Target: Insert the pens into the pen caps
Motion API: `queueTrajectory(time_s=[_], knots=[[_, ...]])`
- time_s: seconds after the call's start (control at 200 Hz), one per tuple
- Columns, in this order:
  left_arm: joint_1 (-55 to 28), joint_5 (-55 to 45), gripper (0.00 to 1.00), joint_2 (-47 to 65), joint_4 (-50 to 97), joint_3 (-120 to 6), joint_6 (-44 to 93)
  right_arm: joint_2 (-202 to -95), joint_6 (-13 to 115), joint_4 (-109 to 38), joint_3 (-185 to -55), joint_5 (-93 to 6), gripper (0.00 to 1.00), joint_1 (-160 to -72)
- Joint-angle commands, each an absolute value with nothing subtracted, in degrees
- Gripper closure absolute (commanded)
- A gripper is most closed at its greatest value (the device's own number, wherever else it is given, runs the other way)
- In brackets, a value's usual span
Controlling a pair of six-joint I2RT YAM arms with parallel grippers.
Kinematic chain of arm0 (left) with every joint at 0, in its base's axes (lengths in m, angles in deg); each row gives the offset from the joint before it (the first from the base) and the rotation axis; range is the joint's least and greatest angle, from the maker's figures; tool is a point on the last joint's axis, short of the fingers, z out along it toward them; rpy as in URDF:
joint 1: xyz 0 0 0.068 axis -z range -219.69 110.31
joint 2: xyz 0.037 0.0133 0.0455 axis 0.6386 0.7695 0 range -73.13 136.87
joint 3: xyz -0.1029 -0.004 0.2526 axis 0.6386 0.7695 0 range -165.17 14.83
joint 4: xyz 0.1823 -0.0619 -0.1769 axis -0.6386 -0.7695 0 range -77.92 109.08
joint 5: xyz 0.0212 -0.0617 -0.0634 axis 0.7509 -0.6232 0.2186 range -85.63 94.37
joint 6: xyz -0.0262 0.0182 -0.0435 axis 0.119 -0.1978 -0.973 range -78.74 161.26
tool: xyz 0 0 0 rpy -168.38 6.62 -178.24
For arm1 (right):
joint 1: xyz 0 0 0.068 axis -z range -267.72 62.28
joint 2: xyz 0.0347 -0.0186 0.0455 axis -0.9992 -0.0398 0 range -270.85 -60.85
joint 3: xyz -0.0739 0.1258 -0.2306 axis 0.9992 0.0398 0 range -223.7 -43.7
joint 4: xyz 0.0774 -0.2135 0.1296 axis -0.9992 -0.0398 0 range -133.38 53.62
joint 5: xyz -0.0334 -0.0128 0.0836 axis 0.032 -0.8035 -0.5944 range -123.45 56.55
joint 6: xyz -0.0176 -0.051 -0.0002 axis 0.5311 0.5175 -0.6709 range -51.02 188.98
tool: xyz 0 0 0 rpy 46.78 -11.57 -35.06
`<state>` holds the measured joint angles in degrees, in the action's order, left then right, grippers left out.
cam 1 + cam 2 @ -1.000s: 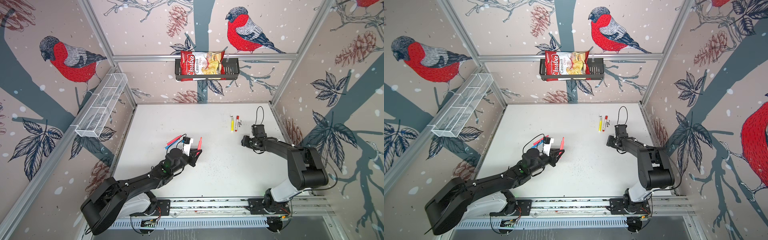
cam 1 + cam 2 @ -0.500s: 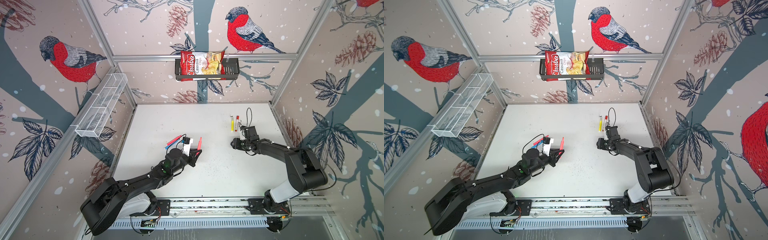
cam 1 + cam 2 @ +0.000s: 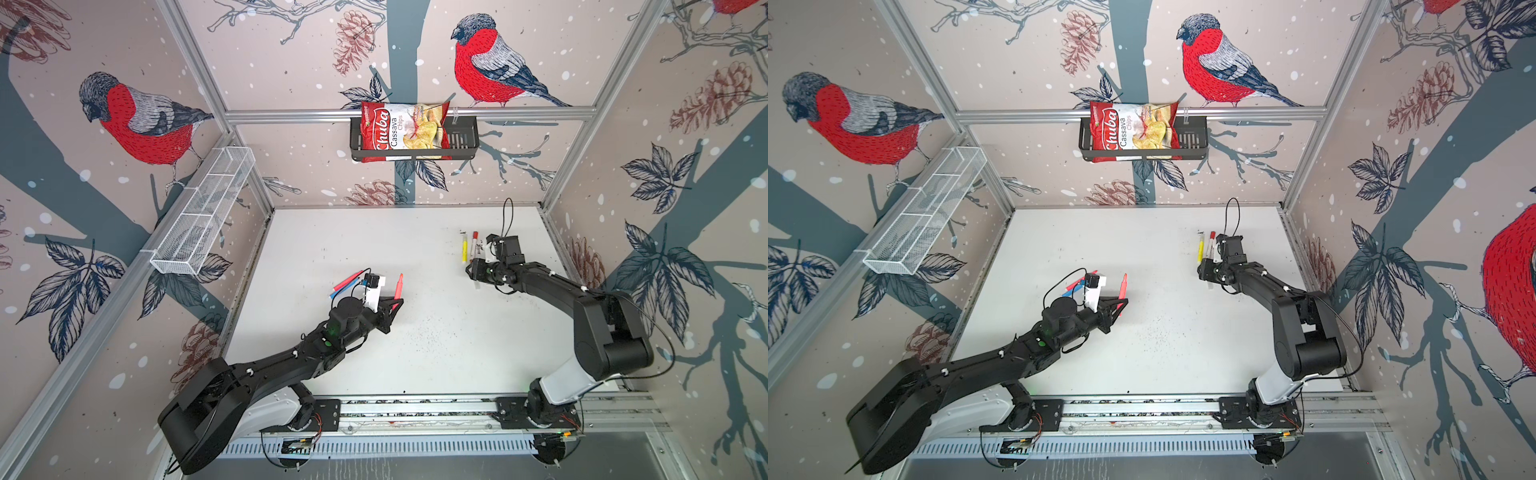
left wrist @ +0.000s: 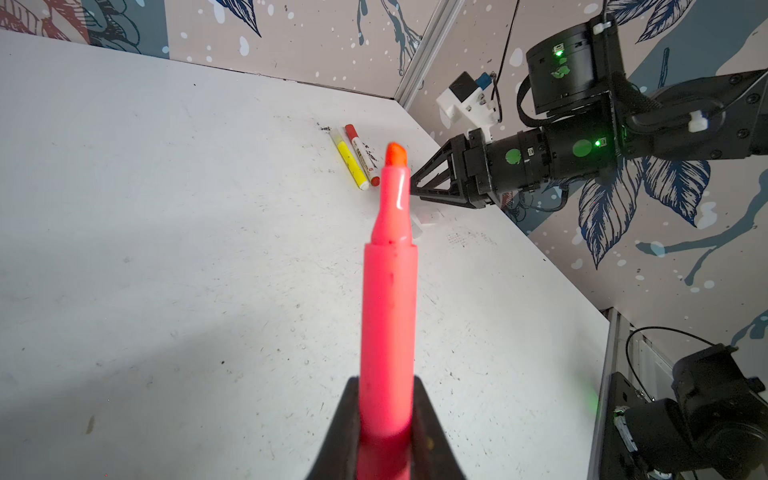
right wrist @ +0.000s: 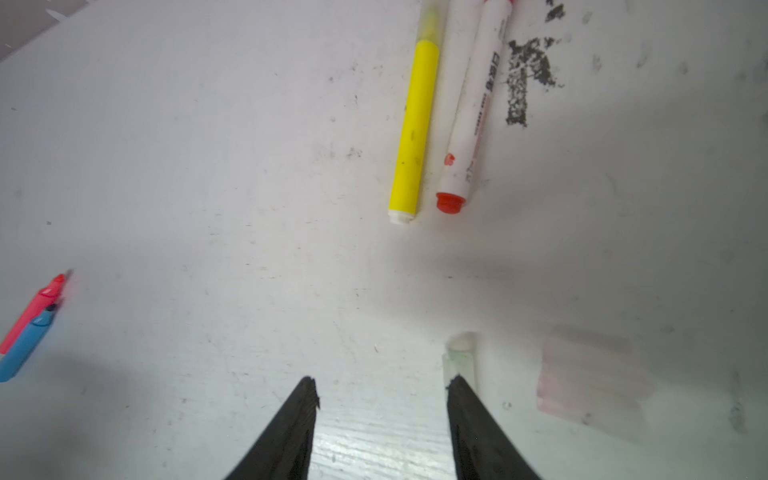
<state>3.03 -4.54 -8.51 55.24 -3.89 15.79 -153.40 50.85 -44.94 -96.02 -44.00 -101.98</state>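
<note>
My left tool is clamped on the pink highlighter, which is held above the bench with its bare tip pointing away from me. My right tool has its jaws apart with nothing between them, low over the bench just short of the blunt end of the yellow highlighter. A clear cap lies on the bench below the fingertips, in line with one of them in my view, not in the gap. If I close like this, I expect to grab air. A flat pinkish patch, blurred, lies farther from the yellow highlighter. Gripping the cap crooked could jam the pink tip against its rim.
</note>
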Motion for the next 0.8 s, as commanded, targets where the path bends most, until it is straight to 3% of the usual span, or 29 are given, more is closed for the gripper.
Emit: queueTrajectory(time_s=[0.0,0.405,0.795], knots=[[3.01,-4.57,1.0,-8.71,55.89,-3.95,16.37,-154.65,52.54,-48.32,-96.54,-39.88,0.49,-102.74],[3.02,-5.21,1.0,-7.46,56.06,-4.93,16.51,-159.85,54.63,-49.0,-97.96,-37.14,0.5,-106.46],[3.03,-4.51,1.0,-7.9,55.82,-4.04,16.38,-159.57,56.47,-45.65,-97.5,-42.67,0.51,-110.51]])
